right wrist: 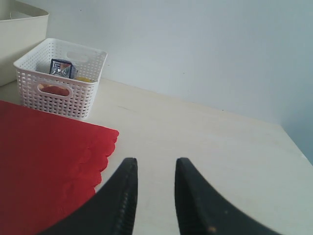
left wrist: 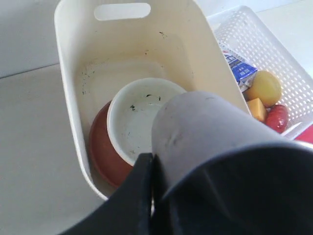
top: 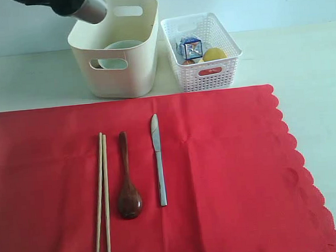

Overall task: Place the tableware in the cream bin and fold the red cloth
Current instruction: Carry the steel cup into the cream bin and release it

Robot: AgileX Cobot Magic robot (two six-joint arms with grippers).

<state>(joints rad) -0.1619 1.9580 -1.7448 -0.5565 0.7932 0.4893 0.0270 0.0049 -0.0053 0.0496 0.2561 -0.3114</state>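
My left gripper (top: 79, 6) is shut on the rim of the steel cup (top: 94, 8), holding it tilted above the cream bin (top: 124, 77). In the left wrist view the cup (left wrist: 195, 127) hangs over the pale bowl (left wrist: 134, 115), which sits on the brown plate (left wrist: 100, 152) inside the bin (left wrist: 66, 93). On the red cloth (top: 229, 173) lie the chopsticks (top: 102, 194), the dark wooden spoon (top: 128, 186) and the metal knife (top: 158, 161), side by side. My right gripper (right wrist: 155, 164) stands open over bare table beside the cloth's scalloped edge (right wrist: 100, 156); it is outside the exterior view.
A white lattice basket (top: 204, 63) with a milk carton (top: 190, 47), a lemon (top: 214, 55) and other food stands right of the bin. Pale table surface (right wrist: 210, 147) stretches to the right of the cloth. A wall runs behind the table.
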